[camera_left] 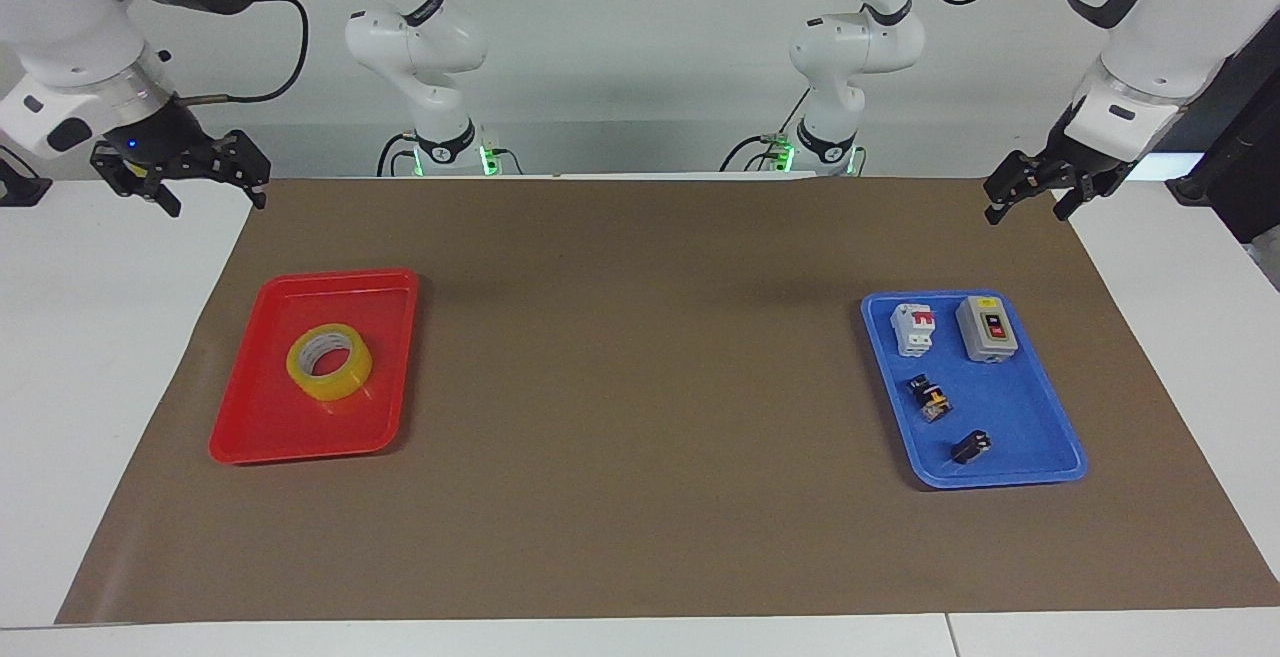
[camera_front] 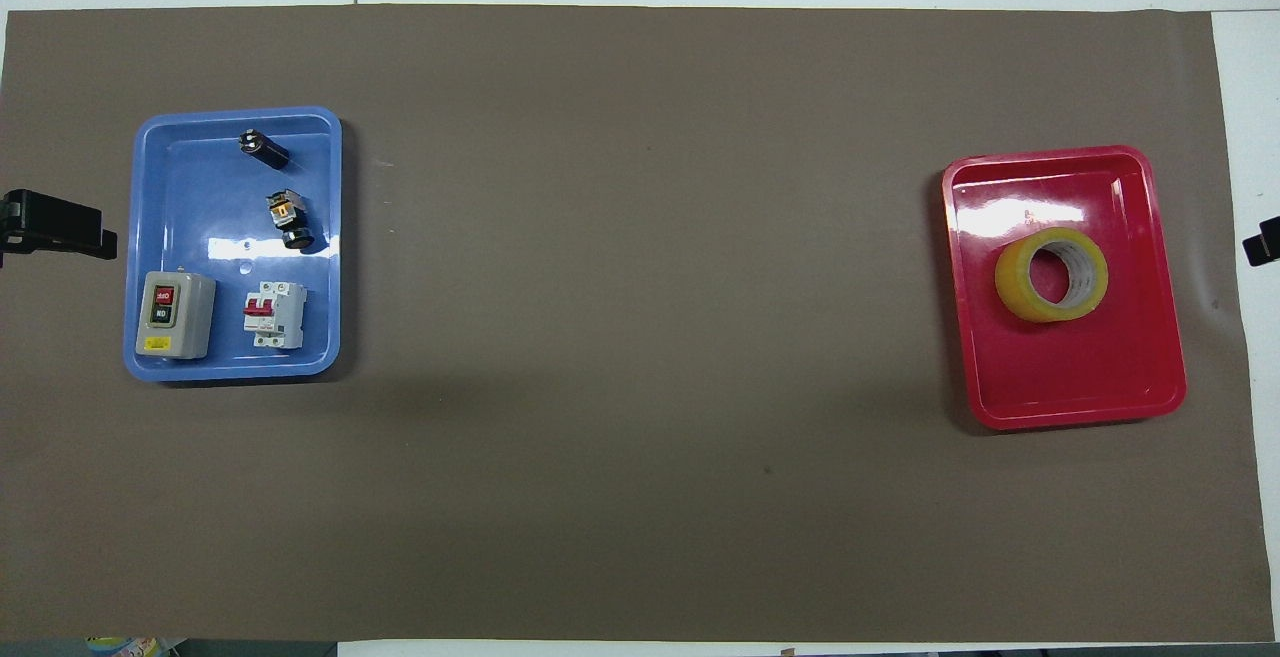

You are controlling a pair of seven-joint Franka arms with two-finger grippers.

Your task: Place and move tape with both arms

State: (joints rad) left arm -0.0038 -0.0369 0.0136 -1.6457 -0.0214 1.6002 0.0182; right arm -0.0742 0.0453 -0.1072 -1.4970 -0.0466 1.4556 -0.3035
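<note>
The tape (camera_left: 329, 362), a translucent yellow roll with a whitish core, lies flat in the red tray (camera_left: 300, 449) toward the right arm's end of the table. It also shows in the overhead view (camera_front: 1051, 274), on the red tray (camera_front: 1075, 417). My right gripper (camera_left: 213, 204) is open and empty, raised over the edge of the brown mat, apart from the tray. Only its tip (camera_front: 1262, 242) shows in the overhead view. My left gripper (camera_left: 1026, 211) is open and empty, raised over the mat's corner at the left arm's end, and shows at the overhead view's edge (camera_front: 60, 227).
A blue tray (camera_left: 1000, 478) toward the left arm's end holds a grey switch box (camera_left: 986, 329), a white-and-red breaker (camera_left: 913, 328) and two small black parts. It also shows in the overhead view (camera_front: 230, 369). A brown mat (camera_left: 640, 387) covers the table.
</note>
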